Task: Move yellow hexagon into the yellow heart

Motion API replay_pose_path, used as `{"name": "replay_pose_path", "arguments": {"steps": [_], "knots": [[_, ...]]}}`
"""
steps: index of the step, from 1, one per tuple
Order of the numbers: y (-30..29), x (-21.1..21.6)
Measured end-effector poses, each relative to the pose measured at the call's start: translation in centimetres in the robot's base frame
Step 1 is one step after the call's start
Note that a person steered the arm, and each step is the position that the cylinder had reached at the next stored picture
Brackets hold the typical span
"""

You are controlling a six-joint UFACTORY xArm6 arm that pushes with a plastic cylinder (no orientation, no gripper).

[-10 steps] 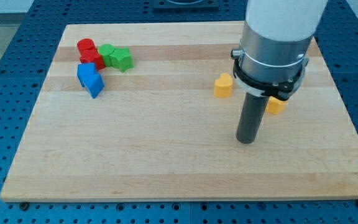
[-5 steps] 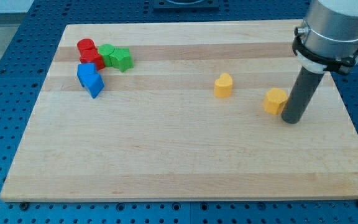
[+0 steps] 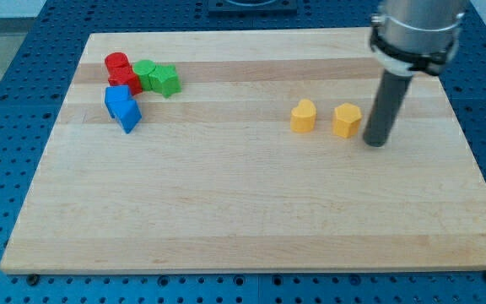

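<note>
The yellow hexagon (image 3: 348, 120) lies on the wooden board at the view's right of centre. The yellow heart (image 3: 303, 116) lies just to its left, a small gap between them. My tip (image 3: 376, 142) rests on the board right beside the hexagon's right side, close to or touching it.
At the view's upper left is a cluster: two red blocks (image 3: 121, 70), two green blocks (image 3: 159, 78) and two blue blocks (image 3: 122, 107). The wooden board (image 3: 243, 211) sits on a blue perforated table; its right edge is near my tip.
My tip swung from below the blocks round to the hexagon's right side, then moved left and up. The yellow hexagon slid left and slightly up, closer to the heart.
</note>
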State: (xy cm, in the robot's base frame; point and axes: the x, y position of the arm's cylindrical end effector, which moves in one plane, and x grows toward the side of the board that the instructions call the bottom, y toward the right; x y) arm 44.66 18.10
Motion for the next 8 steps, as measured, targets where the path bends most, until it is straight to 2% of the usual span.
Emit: {"name": "replay_pose_path", "arguments": {"steps": [1,2,4,8], "knots": [[1.0,-0.3],[-0.2,-2.7],[-0.4,-2.7],[-6.3,-2.7]]}}
